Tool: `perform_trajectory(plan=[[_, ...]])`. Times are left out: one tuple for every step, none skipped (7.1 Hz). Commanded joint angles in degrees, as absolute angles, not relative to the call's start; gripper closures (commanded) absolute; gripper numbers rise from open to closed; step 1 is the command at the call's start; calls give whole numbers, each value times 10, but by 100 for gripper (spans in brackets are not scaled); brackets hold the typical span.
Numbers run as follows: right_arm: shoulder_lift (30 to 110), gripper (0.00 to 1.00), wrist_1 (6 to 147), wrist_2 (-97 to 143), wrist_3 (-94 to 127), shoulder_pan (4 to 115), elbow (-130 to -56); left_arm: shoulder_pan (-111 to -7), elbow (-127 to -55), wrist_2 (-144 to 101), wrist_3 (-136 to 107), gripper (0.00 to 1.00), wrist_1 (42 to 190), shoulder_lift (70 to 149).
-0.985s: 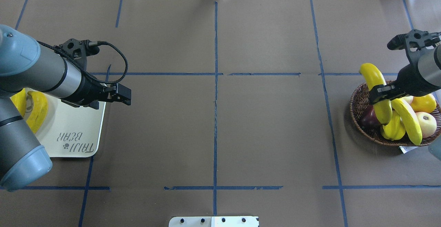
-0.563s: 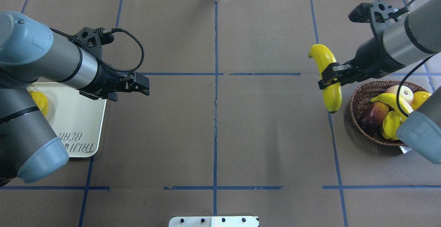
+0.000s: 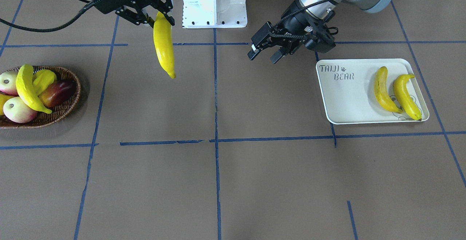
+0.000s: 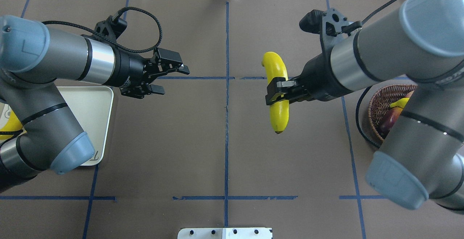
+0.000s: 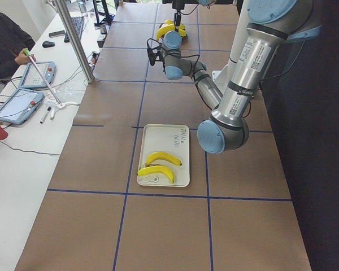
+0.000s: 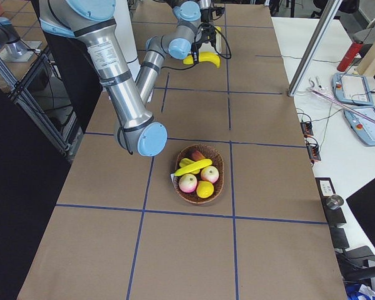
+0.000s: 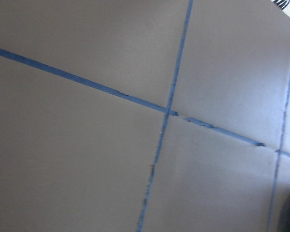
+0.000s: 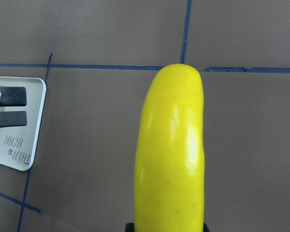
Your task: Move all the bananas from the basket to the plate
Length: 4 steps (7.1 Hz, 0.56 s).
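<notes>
Plate (image 3: 349, 96): two bananas (image 3: 384, 90) lie side by side at the end away from the lettering. The lettered end is bare. A third one set down on that pair could roll off over the rim.
Basket (image 3: 71, 103): one banana (image 3: 27, 89) remains, lying across the apples beside a red mango (image 3: 56, 91). Lifting it carelessly could tip a neighbouring fruit out.
Held banana (image 4: 278, 97): in the air over the middle of the table, well apart from both basket and plate, long axis roughly level with the dark tip toward the robot's base.
Right gripper (image 4: 275, 92): jaws closed on that banana about its middle, so both ends stick out. The skin is glossy. A fast swing or a nudge could make it pivot or slide out.
Left gripper (image 4: 174, 81): jaws spread wide and holding nothing. It faces the right gripper across the centre tape line, apparently ready for a hand-over.
Hand-over risk: if the right jaws let go before the left ones have closed, the banana falls to the table. Grasping too close to the right fingers could make the two grippers collide. A grasp near the tapered tip may slip.
</notes>
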State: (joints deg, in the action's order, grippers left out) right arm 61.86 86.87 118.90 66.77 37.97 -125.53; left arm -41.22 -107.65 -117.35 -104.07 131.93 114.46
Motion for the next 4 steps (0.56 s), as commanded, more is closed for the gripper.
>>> perform_trajectory(plan=[[614,100,804,1082,714,297,-1245,-412,-1044,-1172,-1156,0,1430,1155],[613,100,798,1050,716,269,-1243,-411,-1043,-1140,-1190,0,1433,1177],[599,100,786,1024,719,253,-1231,-405,-1041,-1127,-1222,0,1433,1201],[597,100,778,1018,720,244,-1228,-402,-1040,-1126,-1228,0,1433,1209]])
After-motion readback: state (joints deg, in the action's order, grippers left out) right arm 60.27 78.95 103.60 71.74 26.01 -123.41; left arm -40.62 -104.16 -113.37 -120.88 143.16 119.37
